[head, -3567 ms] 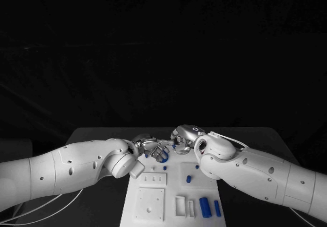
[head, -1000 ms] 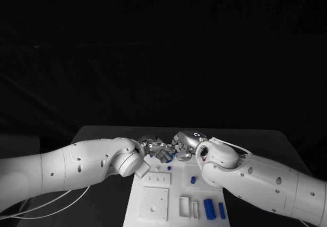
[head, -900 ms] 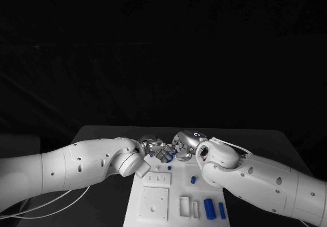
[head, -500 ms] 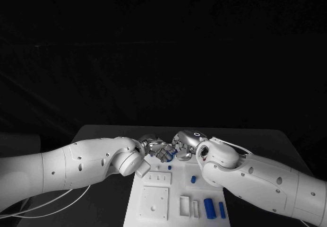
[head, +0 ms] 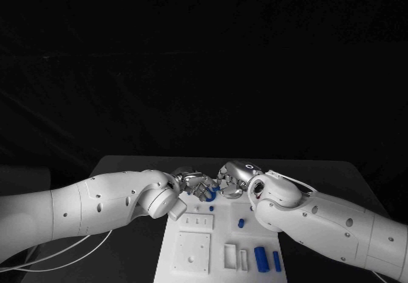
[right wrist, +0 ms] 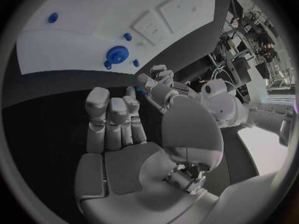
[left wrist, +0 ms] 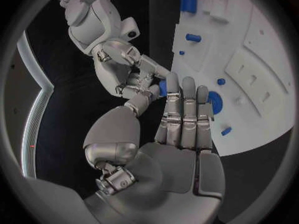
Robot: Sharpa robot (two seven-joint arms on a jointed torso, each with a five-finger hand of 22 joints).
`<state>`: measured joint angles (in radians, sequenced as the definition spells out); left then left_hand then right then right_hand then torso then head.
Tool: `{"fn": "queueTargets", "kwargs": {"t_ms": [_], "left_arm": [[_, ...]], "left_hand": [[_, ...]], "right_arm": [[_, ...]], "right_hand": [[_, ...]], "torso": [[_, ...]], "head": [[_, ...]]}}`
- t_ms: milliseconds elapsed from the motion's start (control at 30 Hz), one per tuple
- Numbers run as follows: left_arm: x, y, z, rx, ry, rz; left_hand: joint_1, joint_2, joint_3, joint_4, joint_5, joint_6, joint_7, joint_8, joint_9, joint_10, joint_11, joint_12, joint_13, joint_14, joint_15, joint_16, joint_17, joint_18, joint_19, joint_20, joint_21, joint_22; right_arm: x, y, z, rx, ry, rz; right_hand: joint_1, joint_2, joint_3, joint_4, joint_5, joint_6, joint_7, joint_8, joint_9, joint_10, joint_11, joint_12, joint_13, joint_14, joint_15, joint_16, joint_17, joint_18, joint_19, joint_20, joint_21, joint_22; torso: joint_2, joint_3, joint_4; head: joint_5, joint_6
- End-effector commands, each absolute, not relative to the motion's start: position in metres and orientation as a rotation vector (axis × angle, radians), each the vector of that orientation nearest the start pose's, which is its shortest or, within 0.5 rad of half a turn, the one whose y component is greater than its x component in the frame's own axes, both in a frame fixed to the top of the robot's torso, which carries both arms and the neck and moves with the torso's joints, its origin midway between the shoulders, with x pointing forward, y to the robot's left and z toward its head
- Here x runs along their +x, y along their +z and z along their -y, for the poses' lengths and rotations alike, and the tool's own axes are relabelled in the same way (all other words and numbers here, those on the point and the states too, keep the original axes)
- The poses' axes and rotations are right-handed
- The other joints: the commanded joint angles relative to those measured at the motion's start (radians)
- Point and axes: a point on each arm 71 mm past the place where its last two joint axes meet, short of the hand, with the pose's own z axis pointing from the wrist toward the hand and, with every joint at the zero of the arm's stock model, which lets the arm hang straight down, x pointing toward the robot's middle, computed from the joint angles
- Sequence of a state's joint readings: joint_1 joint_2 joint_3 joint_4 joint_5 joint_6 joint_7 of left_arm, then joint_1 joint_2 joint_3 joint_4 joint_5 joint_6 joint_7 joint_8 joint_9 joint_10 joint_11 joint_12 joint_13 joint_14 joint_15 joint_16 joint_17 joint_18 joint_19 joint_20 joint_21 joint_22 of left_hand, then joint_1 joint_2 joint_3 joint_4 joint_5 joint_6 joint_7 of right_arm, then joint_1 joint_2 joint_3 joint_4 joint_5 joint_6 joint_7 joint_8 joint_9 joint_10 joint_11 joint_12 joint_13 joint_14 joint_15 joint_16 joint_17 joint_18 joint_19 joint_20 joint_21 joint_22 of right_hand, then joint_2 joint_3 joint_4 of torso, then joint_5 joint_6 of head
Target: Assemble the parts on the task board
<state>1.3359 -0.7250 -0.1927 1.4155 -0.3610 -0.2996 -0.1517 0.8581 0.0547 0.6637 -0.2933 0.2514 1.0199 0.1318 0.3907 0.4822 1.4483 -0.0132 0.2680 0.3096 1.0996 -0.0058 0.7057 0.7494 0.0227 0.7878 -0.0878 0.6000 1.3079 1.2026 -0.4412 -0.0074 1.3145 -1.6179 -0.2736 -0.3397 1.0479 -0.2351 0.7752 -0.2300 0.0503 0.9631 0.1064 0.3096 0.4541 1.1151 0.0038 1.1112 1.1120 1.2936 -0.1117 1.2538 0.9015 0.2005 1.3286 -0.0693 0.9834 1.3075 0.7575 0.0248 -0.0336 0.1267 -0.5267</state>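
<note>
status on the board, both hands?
Left hand and right hand meet fingertip to fingertip over task board's far end, small blue part pinched in the left. Nothing in the way.

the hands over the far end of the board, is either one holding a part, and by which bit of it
A small blue part sits between the fingertips of the left hand, near the right hand. The left hand grips it; by which end cannot be told.
</note>
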Motion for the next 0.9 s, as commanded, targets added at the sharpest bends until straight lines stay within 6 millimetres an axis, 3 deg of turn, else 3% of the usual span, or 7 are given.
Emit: {"fn": "queueTargets", "kwargs": {"t_ms": [33, 300, 467, 900], "left_arm": [[0.51, -0.199, -0.186, -0.868, -0.988, -1.939], [0.512, -0.197, -0.189, -0.838, -0.962, -1.912], [0.513, -0.196, -0.192, -0.766, -0.921, -1.905], [0.514, -0.206, -0.208, -0.528, -0.659, -2.055]], "left_hand": [[-0.013, -0.001, 0.009, -0.002, 0.019, 0.072, -0.065, 0.008, 0.013, 0.003, -0.008, 0.021, 0.02, -0.004, -0.009, 0.014, 0.005, -0.015, -0.008, -0.019, 0.009, 0.019], [-0.015, -0.03, 0.021, -0.001, 0.09, 0.095, -0.079, 0.022, 0.069, -0.009, -0.023, 0.095, 0.095, 0.002, -0.023, 0.064, 0.013, -0.023, -0.024, -0.028, 0.031, 0.021], [-0.008, -0.055, 0.022, 0.001, 0.119, 0.111, -0.088, 0.027, 0.103, -0.01, -0.033, 0.13, 0.135, -0.001, -0.026, 0.086, 0.012, -0.023, -0.035, -0.028, 0.052, 0.022], [-0.001, -0.066, 0.026, 0.001, 0.172, 0.128, -0.096, 0.022, 0.147, -0.014, -0.042, 0.161, 0.176, 0.006, -0.035, 0.115, 0.005, -0.023, -0.029, -0.039, 0.084, 0.02]], "right_arm": [[0.512, -0.178, 0.06, -0.215, 0.611, -1.609], [0.514, -0.181, 0.073, -0.201, 0.609, -1.612], [0.521, -0.182, 0.098, -0.159, 0.584, -1.589], [0.538, -0.175, 0.173, -0.015, 0.542, -1.513]], "right_hand": [[-0.006, -0.016, -0.01, 0.009, -0.001, -0.01, 0.011, -0.005, -0.002, -0.007, 0.0, -0.005, -0.004, 0.0, 0.007, -0.004, -0.001, 0.061, -0.007, -0.003, -0.004, -0.001], [0.002, -0.023, -0.036, 0.019, 0.002, -0.024, 0.015, -0.011, -0.003, -0.013, 0.004, -0.019, -0.019, 0.0, 0.011, -0.009, -0.002, 0.061, -0.01, -0.005, -0.01, -0.002], [0.013, -0.024, -0.044, 0.019, 0.009, -0.033, 0.019, -0.017, -0.006, -0.021, 0.008, -0.027, -0.029, -0.008, 0.014, -0.016, -0.002, 0.061, -0.019, -0.003, -0.018, -0.003], [0.027, -0.028, -0.041, 0.029, 0.063, -0.023, 0.016, -0.013, -0.004, -0.013, 0.005, -0.026, -0.043, -0.004, 0.011, -0.018, -0.001, 0.061, -0.017, -0.003, -0.021, -0.003]], "torso": [[0.0, -0.0002, 0.0], [-0.001, -0.0001, -0.0001], [-0.001, -0.0007, 0.0008], [-0.001, 0.0011, -0.0006]], "head": [[-0.001, 0.001], [-0.002, 0.004], [-0.002, 0.003], [0.008, -0.015]]}}
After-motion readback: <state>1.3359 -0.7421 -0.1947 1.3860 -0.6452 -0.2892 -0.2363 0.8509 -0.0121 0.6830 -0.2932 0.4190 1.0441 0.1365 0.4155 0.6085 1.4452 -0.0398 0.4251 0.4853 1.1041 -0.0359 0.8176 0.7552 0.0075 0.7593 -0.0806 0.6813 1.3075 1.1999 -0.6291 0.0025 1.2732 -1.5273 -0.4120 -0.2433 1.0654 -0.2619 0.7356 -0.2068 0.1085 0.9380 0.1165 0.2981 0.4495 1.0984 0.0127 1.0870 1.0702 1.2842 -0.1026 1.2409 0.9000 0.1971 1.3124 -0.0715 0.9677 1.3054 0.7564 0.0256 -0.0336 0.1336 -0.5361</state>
